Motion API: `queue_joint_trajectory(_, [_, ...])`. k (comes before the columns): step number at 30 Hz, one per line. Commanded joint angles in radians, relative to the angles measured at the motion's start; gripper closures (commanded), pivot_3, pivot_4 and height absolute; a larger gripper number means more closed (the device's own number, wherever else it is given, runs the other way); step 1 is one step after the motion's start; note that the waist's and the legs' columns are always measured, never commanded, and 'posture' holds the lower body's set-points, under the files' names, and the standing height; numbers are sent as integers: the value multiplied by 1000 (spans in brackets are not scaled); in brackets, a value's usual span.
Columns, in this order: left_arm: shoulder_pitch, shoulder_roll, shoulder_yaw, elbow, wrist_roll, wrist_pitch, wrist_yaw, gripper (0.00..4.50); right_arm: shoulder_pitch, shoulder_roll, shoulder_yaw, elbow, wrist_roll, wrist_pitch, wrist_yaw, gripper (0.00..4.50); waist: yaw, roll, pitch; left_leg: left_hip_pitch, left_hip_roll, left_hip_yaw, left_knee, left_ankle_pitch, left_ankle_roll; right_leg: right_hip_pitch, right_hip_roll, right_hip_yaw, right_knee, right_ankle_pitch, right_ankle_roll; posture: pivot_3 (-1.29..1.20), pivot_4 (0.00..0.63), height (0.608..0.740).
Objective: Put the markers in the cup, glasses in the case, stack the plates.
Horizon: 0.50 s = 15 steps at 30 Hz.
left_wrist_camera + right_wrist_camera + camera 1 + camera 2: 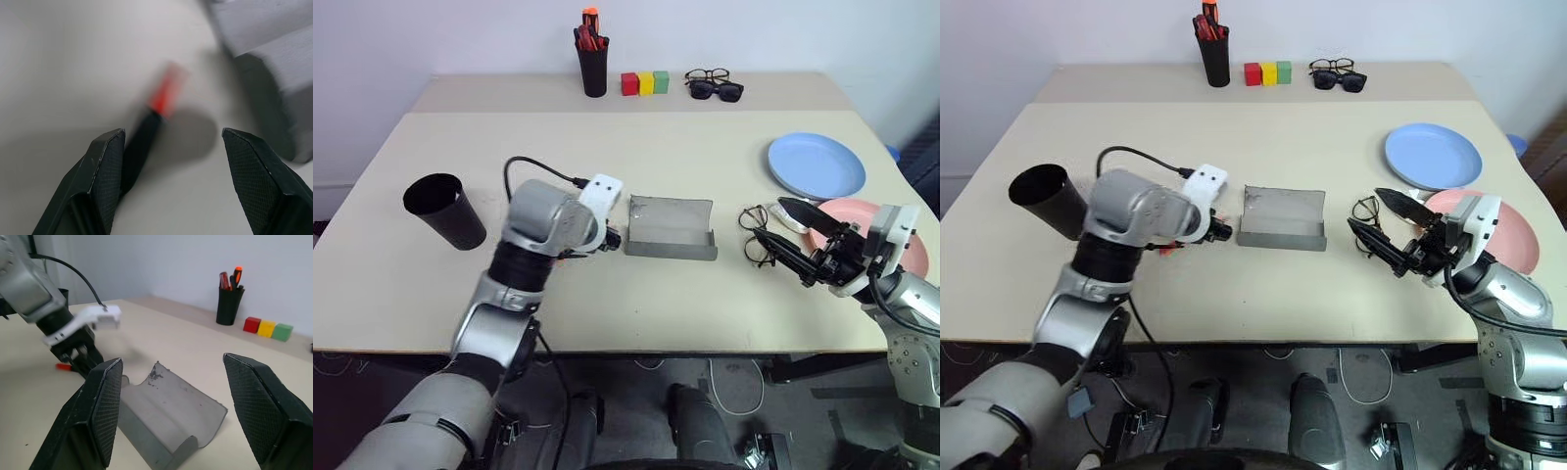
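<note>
A red-capped marker (164,95) with a dark body lies on the table just left of the open grey case (671,227). My left gripper (173,132) points down over it, open, with the marker's body beside one finger (105,176). The wire-framed glasses (754,233) lie right of the case, and my right gripper (790,233) hovers open just beside them. A slim white marker (791,223) peeks out behind its fingers at the pink plate's (862,217) edge. The blue plate (816,164) sits behind that. The wide black cup (445,211) stands at the far left.
At the table's back stand a narrow black pen cup (593,61) with red-orange pens, three coloured blocks (645,83), and black sunglasses (719,91) with another pair of spectacles. A black cable (538,166) loops off my left wrist.
</note>
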Motion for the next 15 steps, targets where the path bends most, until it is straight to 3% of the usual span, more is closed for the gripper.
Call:
queue_joint_trajectory(1, [-61, -15, 47, 92, 58, 8, 62, 1284, 15, 3, -29, -57, 20, -5, -19, 1159, 2, 0, 0, 0, 0, 0, 0, 0, 0, 0, 0, 0, 0, 0, 1, 0, 150, 740])
queue_joint_trajectory(7, [-66, 47, 20, 100, 27, 8, 65, 1284, 56, 14, -39, -87, 25, -10, -42, 1159, 1, 0, 0, 0, 0, 0, 1, 0, 0, 0, 0, 0, 0, -2, 4, 0, 150, 740])
queue_joint_trajectory(15, [-121, 184, -183, 92, -28, 8, -92, 1284, 55, 20, -35, -74, 19, -29, -51, 1159, 4, 0, 0, 0, 0, 0, 1, 0, 0, 0, 0, 0, 0, -2, 4, 0, 150, 740])
